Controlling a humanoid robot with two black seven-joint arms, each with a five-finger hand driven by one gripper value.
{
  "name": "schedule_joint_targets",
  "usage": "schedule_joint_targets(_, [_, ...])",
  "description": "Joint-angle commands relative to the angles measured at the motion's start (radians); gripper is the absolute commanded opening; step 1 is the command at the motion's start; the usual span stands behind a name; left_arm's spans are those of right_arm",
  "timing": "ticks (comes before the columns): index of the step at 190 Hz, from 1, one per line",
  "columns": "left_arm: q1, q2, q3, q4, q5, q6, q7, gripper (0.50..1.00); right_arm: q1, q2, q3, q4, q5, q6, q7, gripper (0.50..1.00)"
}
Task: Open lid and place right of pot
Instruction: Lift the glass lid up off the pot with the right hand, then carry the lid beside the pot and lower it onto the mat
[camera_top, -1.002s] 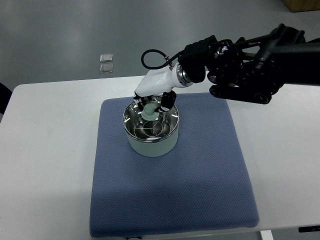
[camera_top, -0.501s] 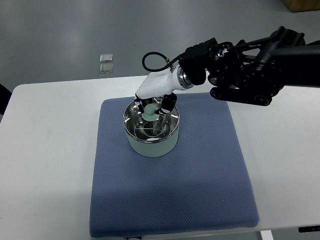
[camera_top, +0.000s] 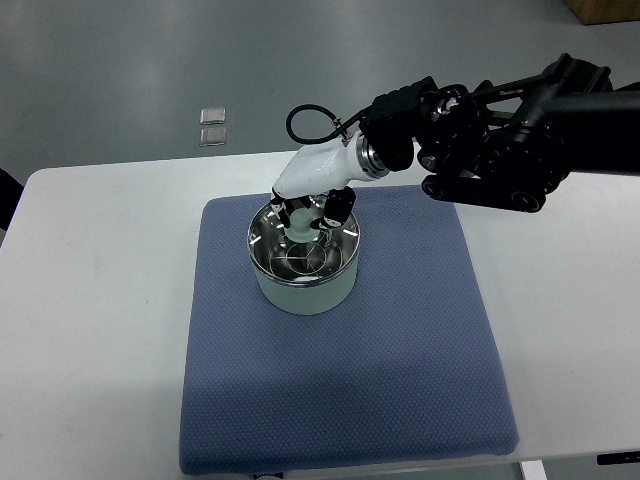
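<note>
A pale green pot (camera_top: 303, 290) stands on the blue mat (camera_top: 400, 350), toward its far left part. Its shiny glass lid (camera_top: 303, 255) with a pale green knob (camera_top: 300, 228) sits on top, level on the rim. My right hand (camera_top: 305, 212), white with dark fingertips, reaches in from the right on a black arm (camera_top: 500, 140). Its fingers are closed around the knob from above. The left arm does not show.
The mat lies on a white table (camera_top: 90, 320). Two small square tiles (camera_top: 212, 127) lie on the grey floor beyond the table's far edge. To the right of the pot the mat is bare.
The right hand has hardly moved, and the lid still lies on the pot. The pot has stayed in place.
</note>
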Motion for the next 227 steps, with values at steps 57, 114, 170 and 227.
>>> schedule_joint_targets(57, [0.0, 0.0, 0.0, 0.0, 0.0, 0.0, -0.001, 1.0, 0.0, 0.0, 0.0, 0.0, 0.0, -0.005, 0.003, 0.5])
schedule_joint_targets(114, [0.0, 0.0, 0.0, 0.0, 0.0, 0.0, 0.001, 1.0, 0.025, -0.034, 0.003, 0.028, 0.0, -0.001, 0.029, 0.5])
schedule_joint_targets(170, [0.0, 0.0, 0.0, 0.0, 0.0, 0.0, 0.001, 1.0, 0.094, -0.091, 0.006, 0.071, 0.001, 0.001, 0.044, 0.5])
schedule_joint_targets(227, [0.0, 0.0, 0.0, 0.0, 0.0, -0.002, 0.001, 1.0, 0.12, -0.244, 0.005, 0.126, -0.002, 0.018, 0.052, 0.5])
